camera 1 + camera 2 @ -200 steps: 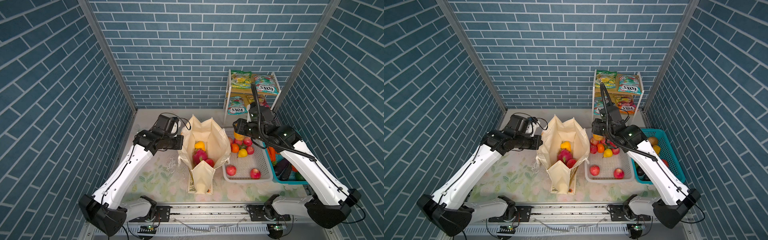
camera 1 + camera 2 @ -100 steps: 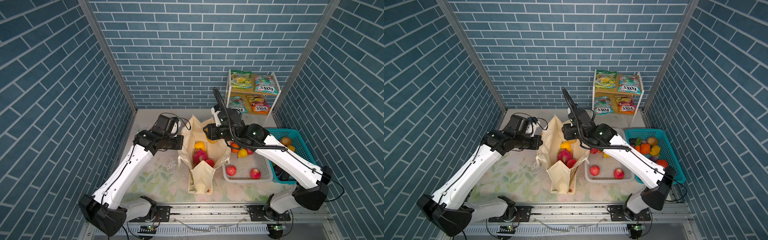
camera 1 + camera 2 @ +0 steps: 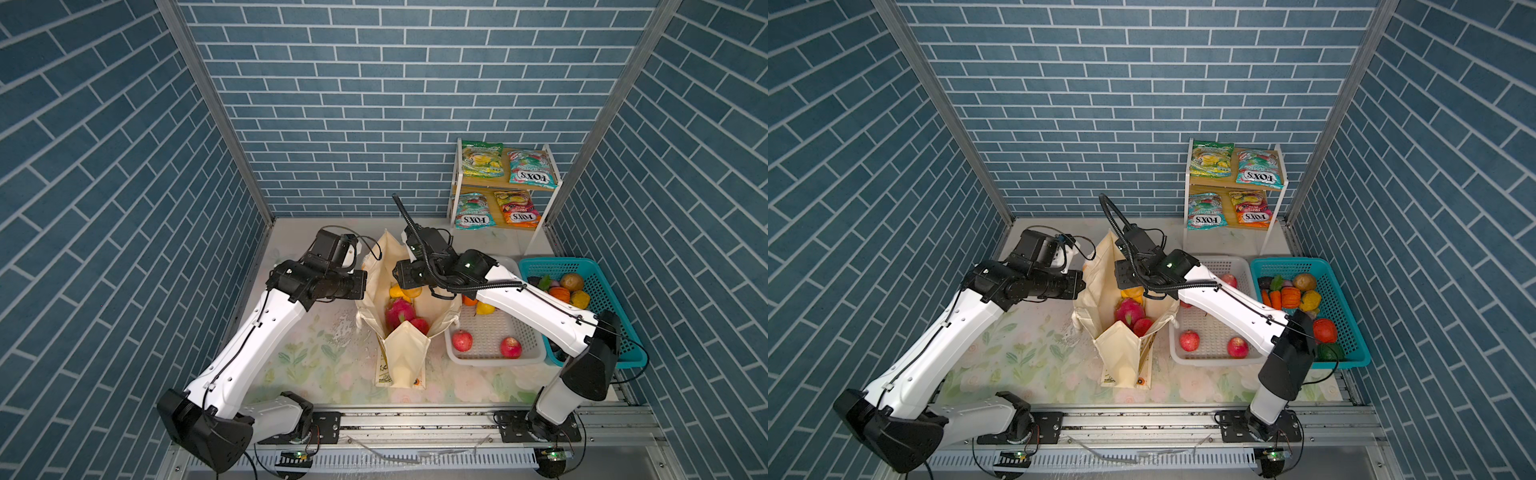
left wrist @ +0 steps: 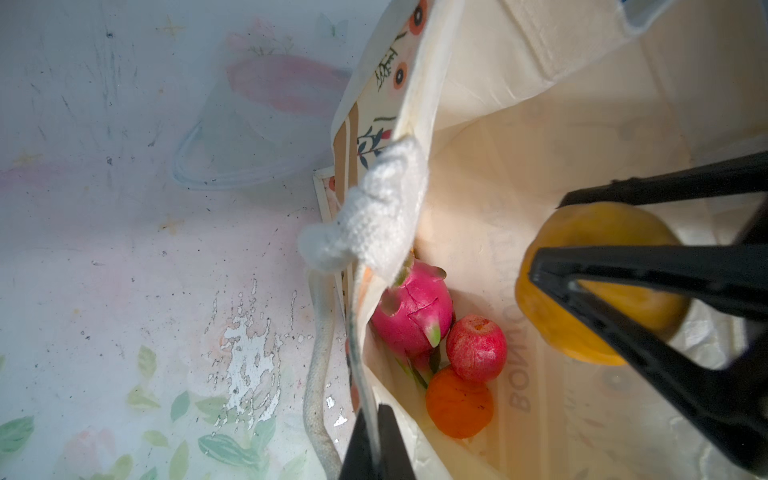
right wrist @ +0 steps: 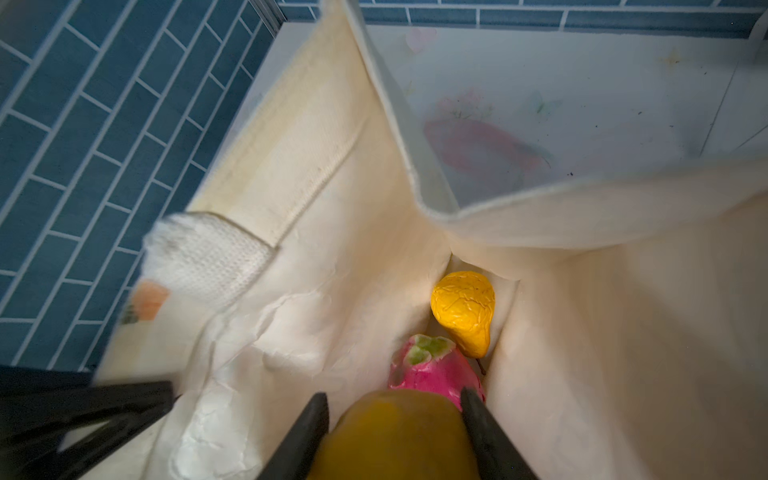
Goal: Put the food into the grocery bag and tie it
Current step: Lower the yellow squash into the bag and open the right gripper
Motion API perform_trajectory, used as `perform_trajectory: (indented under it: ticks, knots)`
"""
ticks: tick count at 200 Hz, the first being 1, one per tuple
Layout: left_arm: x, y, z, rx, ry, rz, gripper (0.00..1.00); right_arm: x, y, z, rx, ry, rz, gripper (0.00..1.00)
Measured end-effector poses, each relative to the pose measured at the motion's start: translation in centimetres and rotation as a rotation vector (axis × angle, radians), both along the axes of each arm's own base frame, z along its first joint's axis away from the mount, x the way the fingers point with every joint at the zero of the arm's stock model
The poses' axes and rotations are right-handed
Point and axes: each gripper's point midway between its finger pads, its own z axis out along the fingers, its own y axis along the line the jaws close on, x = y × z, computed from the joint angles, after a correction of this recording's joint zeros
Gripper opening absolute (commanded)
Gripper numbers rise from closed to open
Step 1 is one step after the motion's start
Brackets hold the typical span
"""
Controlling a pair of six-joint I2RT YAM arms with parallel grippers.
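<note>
The grocery bag (image 3: pixel 402 365) stands upright and open on the floral counter (image 3: pixel 316 365), nearest the rail. Inside it lie a pink dragon fruit (image 4: pixel 411 311), a red apple (image 4: pixel 476 349), an orange (image 4: pixel 459 405) and a yellow pear (image 5: pixel 463 311). The left jaws are pressed together on the bag's left rim, pinching the cloth. The right jaws are clamped on a yellow-orange fruit (image 4: pixel 602 232), which hangs in the bag's mouth above the others. Just right of the bag, a white basket (image 3: pixel 494 358) holds two apples (image 3: pixel 462 340) near its front. Beside that, a teal basket (image 3: pixel 598 274) carries mixed produce. Farthest back, a shelf (image 3: pixel 498 185) bears four FOX'S packets (image 3: pixel 532 170).
</note>
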Motion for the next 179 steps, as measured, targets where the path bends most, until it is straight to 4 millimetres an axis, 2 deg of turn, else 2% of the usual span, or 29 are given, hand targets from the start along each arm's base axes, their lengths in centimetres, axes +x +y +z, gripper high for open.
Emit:
perform_trajectory:
  ticks: [23, 45, 79, 128, 179]
  knots:
    - [0.0, 0.0, 0.0, 0.0, 0.0, 0.0, 0.0, 0.3, 0.3, -2.3, -0.044, 0.029, -0.002, 0.38]
    - [0.0, 0.0, 0.1, -0.001, -0.002, 0.0, 0.0, 0.5, 0.6, -3.7, -0.07, 0.045, -0.003, 0.39]
    - [0.0, 0.0, 0.1, -0.001, -0.003, -0.001, 0.0, 0.7, 0.7, -4.3, -0.079, 0.044, -0.007, 0.41]
    - [0.1, -0.1, 0.1, -0.003, -0.007, -0.001, 0.0, 0.7, 0.8, -6.2, -0.106, 0.057, -0.007, 0.45]
    - [0.2, -0.1, 0.1, -0.004, -0.008, -0.002, 0.0, 0.7, 0.7, -6.9, -0.126, 0.051, 0.004, 0.56]
